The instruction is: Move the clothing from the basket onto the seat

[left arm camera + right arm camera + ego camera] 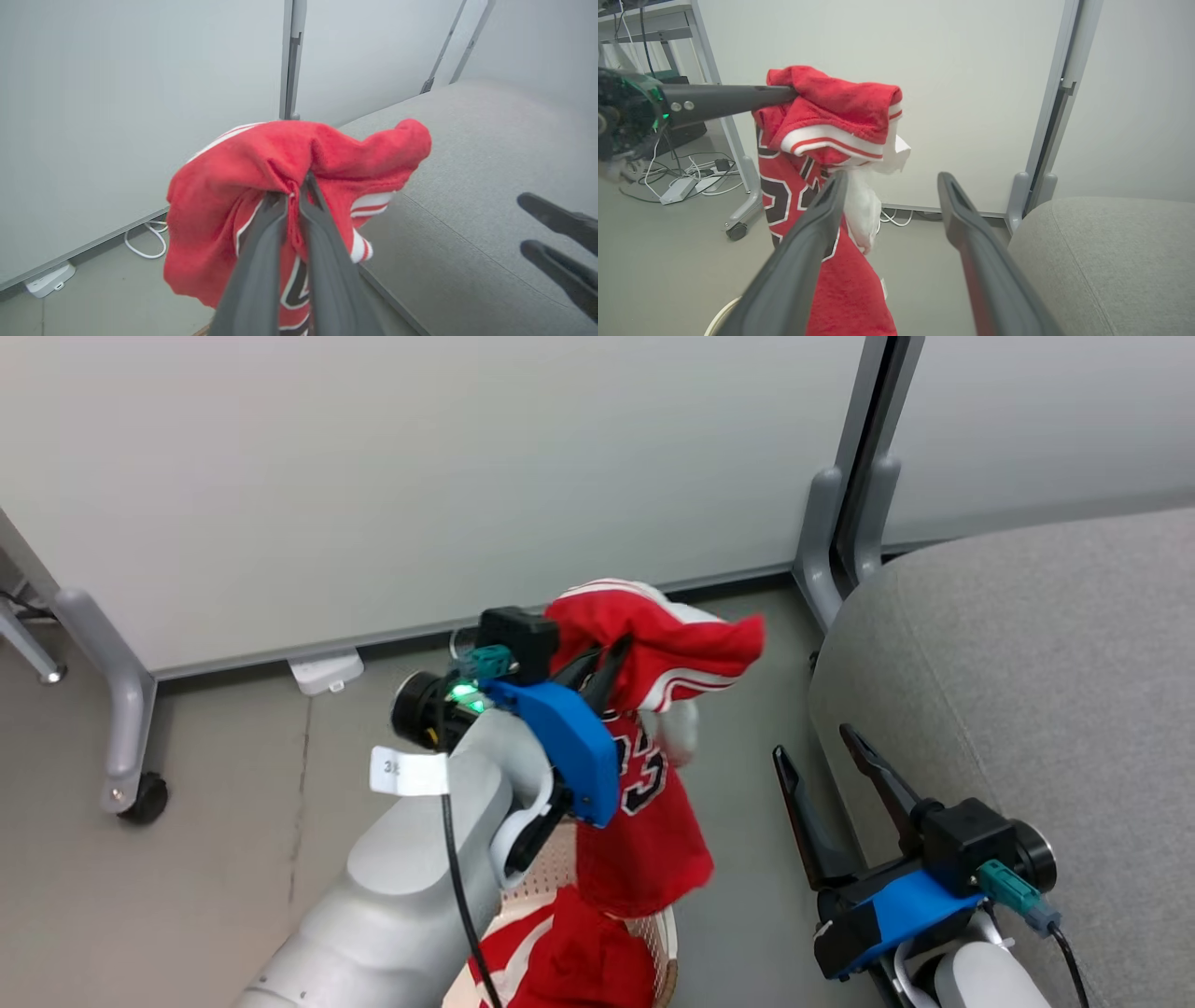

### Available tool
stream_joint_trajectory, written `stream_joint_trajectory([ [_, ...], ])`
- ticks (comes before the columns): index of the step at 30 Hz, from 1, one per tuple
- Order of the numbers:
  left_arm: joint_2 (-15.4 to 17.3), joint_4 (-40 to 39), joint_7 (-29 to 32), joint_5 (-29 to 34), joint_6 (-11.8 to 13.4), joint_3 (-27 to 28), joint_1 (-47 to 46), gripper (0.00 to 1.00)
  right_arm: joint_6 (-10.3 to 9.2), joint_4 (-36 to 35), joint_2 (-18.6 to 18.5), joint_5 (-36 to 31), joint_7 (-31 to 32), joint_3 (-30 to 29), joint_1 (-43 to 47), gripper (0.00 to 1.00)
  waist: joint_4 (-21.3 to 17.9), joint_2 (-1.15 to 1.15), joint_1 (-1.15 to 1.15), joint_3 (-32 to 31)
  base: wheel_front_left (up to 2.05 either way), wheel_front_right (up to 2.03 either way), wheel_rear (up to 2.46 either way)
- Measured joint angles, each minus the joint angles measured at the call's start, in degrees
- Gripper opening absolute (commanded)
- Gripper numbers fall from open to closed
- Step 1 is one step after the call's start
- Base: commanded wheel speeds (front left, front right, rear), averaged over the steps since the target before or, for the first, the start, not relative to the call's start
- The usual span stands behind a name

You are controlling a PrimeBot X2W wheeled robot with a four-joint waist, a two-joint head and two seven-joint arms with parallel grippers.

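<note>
My left gripper [597,674] is shut on a red jersey [653,644] with white trim and black-and-white numbers. It holds the jersey bunched in the air above the basket, and the lower part hangs down [850,280]. A second red garment [569,961] lies in the cream basket [668,943], which my left arm partly covers. In the left wrist view the fingers [266,233] pinch a fold of the jersey [224,186]. To the right is the grey seat [1027,663]. My right gripper [812,742] stands open and holds nothing beside the seat's edge, just right of the jersey [831,112].
White partition panels stand behind on grey posts [845,523] with a caster foot [145,798] at the left. A white power strip [325,670] and cables [691,172] lie on the grey floor along the wall. The basket's rim [720,312] is below my left gripper.
</note>
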Motion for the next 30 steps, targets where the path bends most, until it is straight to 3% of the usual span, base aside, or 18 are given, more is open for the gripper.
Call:
stream_joint_trajectory([
  [14, 0.0, -4.7, -0.1, -10.9, 5.4, -11.2, -6.4, 0.00, 0.00, -1.9, 0.0, 0.3, 1.7, 1.4, 1.8, 1.00, -1.7, 0.00, 0.01, -4.1, 0.00, 0.00, 0.00],
  [24, 0.0, -3.7, -1.9, -15.6, 6.1, -16.4, -8.1, 0.00, 0.00, -0.9, 0.0, 2.1, 2.6, 4.8, 0.3, 1.00, -1.6, 0.00, 0.01, -3.6, 0.00, 0.00, 0.00],
  [30, 0.0, -3.9, -3.0, -18.0, 6.6, -18.9, -9.7, 0.00, 0.00, 5.7, 0.0, 4.2, 3.9, 8.9, -7.0, 1.00, -1.0, 0.00, 0.02, -3.1, 0.00, 0.00, 0.00],
])
